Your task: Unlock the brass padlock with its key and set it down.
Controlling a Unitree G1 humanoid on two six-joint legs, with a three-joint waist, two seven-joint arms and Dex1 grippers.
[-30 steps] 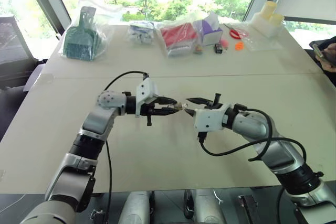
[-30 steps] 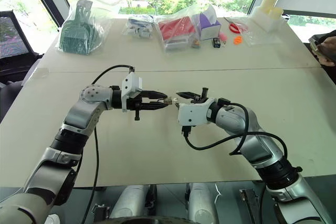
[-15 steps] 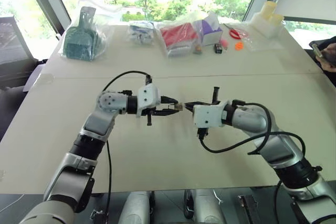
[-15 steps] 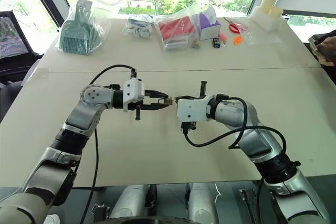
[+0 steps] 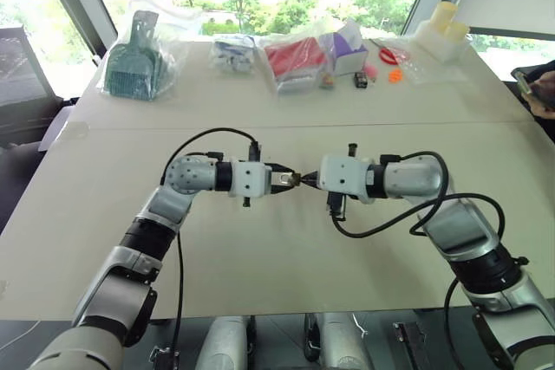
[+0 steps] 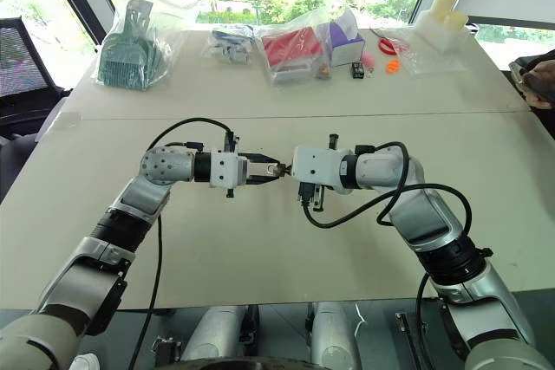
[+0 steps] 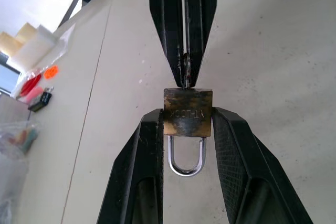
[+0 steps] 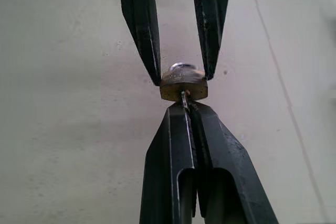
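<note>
Left gripper (image 7: 186, 124) clamps padlock (image 7: 187, 112); right gripper (image 8: 185, 106) pinches key (image 8: 184, 98), seated in keyway; next, probably a gentle twist.

– Bright here?
– Yes, daylight floods through the windows (image 5: 286, 6) ahead of me; the glass glares white.
– Shadows?
– Soft, on the table (image 5: 260, 257). My wrist views blur far off.

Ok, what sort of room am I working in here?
Probably an office or lab set up for testing: a wide pale table under large windows looking onto trees, with bagged items lined along its far edge and an office chair off to one side.
</note>
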